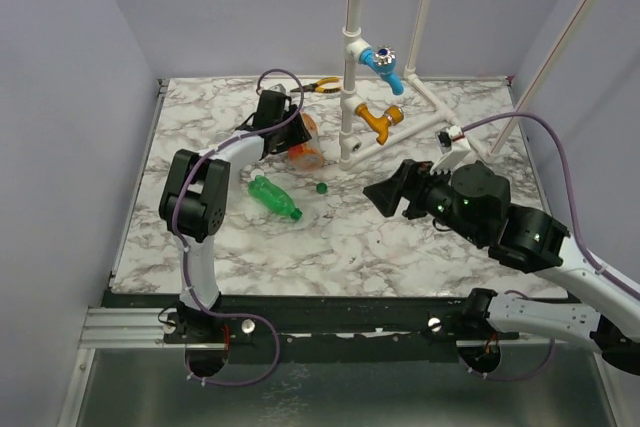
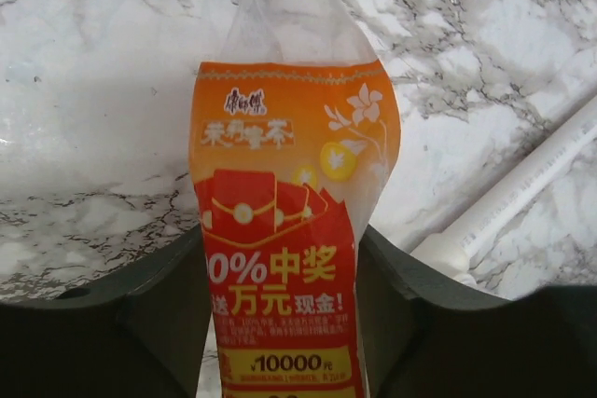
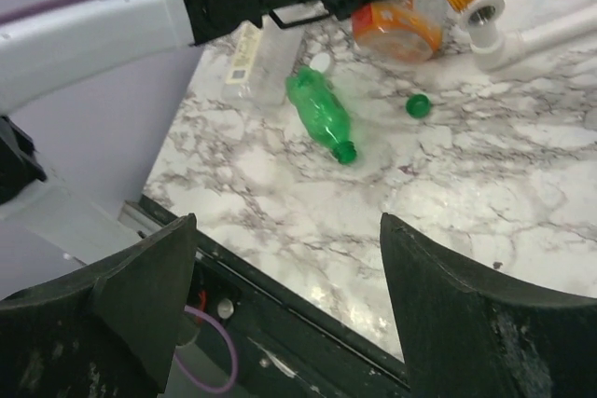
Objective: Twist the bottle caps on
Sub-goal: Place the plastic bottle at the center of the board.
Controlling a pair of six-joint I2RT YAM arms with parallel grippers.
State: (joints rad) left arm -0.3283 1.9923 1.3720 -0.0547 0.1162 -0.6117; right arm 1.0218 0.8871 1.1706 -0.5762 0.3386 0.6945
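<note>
My left gripper (image 1: 288, 119) (image 2: 284, 253) is half open around the wide orange bottle (image 1: 307, 147) (image 2: 289, 202). A finger is at each side of its label, and its neck points away towards the back wall. The bottle's base faces the right wrist view (image 3: 396, 30). The slim green bottle (image 1: 273, 196) (image 3: 321, 111) lies on its side on the marble table (image 1: 400, 247). A loose dark green cap (image 1: 321, 187) (image 3: 418, 105) lies to its right. My right gripper (image 1: 376, 193) (image 3: 289, 230) is open and empty, right of the cap. A clear bottle with a pale label (image 3: 259, 61) lies under my left arm.
The white pipe frame (image 1: 350, 67) stands at the back with a blue tap handle (image 1: 384, 61) and an orange tap handle (image 1: 380, 119); its base pipe (image 2: 522, 184) lies just right of the orange bottle. Yellow-handled pliers (image 1: 322, 85) lie at the back. Walls close both sides.
</note>
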